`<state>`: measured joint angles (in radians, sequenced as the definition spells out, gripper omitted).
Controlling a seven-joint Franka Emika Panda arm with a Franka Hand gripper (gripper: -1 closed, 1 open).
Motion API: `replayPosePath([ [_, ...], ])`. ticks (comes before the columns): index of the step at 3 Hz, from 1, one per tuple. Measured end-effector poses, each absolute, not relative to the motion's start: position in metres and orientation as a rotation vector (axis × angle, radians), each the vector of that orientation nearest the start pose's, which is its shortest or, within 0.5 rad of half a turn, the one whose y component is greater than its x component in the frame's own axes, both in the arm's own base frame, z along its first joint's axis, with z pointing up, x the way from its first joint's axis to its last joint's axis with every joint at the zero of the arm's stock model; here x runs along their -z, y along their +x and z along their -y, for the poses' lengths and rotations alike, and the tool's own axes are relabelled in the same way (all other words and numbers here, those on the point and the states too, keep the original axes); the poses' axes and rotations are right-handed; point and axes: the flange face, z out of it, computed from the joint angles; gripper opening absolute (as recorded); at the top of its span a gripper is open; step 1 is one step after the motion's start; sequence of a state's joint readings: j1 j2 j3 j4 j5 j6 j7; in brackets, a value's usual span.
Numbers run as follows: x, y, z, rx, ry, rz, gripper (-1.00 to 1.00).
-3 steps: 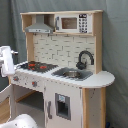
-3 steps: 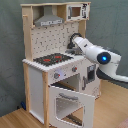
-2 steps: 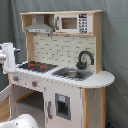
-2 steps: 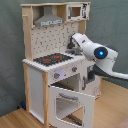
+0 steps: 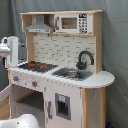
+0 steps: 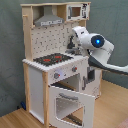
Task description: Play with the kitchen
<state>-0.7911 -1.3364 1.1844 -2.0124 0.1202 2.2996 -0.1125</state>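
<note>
My white arm (image 6: 92, 42) is blocking the pale-wood-and-white toy kitchen's (image 5: 60, 75) black faucet (image 5: 85, 59) in the second exterior view only; I cannot tell my fingers' opening.

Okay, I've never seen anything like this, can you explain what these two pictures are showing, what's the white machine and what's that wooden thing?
The wooden thing is a child's toy kitchen, with a grey hood, a black faucet over a sink and a red-ringed stovetop. Both pictures show the same moment from two cameras standing off the machine. The white machine is a robot arm. The first exterior view sees the kitchen from the front, with the arm at the picture's left edge. The second exterior view sees the kitchen from its stove end, with the oven door hanging open. Nothing can be seen held.
</note>
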Motion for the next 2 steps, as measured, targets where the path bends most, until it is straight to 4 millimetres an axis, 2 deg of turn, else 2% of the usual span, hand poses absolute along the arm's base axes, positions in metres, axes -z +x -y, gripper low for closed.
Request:
replayPosePath([
  [1,-0.588,0.336,-0.428,-1.099,1.926,-0.531,1.0],
  [2,-0.59,0.359,-0.408,-1.122,2.053,-0.423,1.0],
])
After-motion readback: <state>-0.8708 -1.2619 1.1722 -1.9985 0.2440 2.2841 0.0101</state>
